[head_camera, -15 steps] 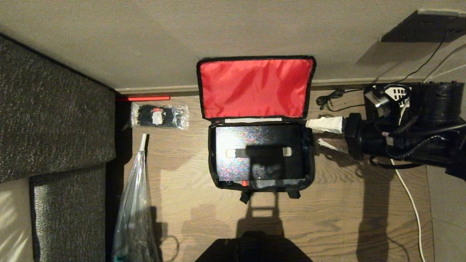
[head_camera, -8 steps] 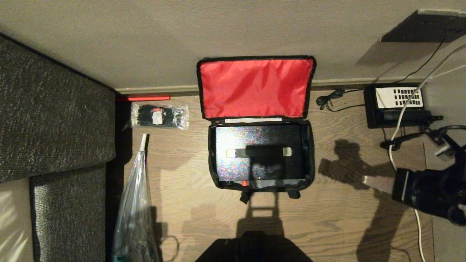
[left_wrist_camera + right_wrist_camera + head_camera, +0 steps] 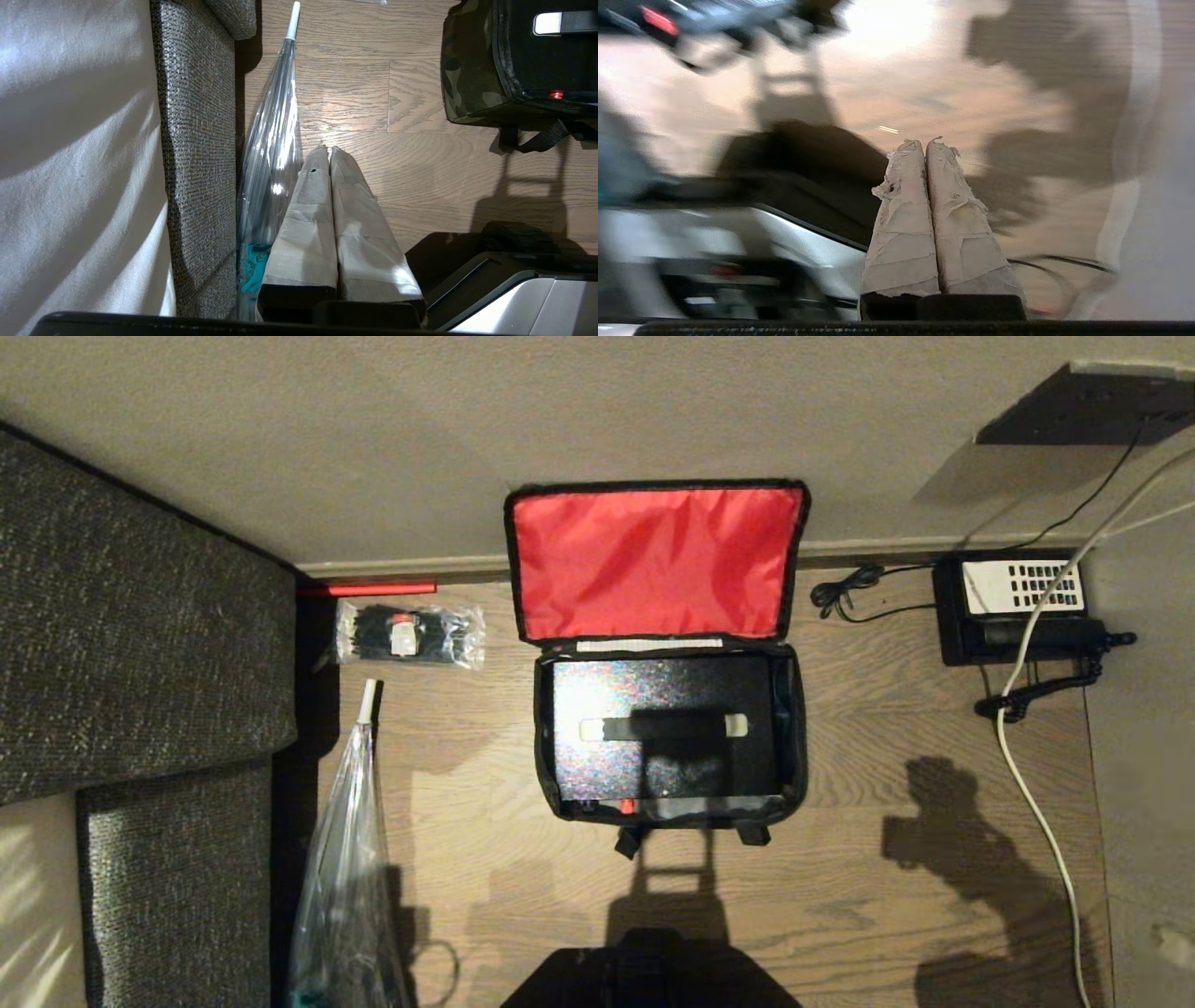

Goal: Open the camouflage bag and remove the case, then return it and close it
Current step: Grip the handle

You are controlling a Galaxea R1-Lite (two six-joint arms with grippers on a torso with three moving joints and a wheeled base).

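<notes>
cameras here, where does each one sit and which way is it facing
Head view: on the robot's head, looking down at the open camouflage bag holding the case; no arm shows.
Left wrist view: behind the shut left gripper, facing floor beside the sofa.
Right wrist view: behind the shut right gripper, facing floor.
Head and left wrist share the bag.

the camouflage bag [image 3: 792,747] stands open on the wooden floor [image 3: 887,747], its red-lined lid [image 3: 653,560] propped back against the wall, so the case [image 3: 653,775] lies exposed from above. bare floor flanks the bag on both sides. to the left lie a packet of black ties [image 3: 409,635], a clear umbrella [image 3: 345,859] and a sofa [image 3: 140,616]; to the right a desk phone [image 3: 1013,607] and a white cable [image 3: 1036,803].
</notes>
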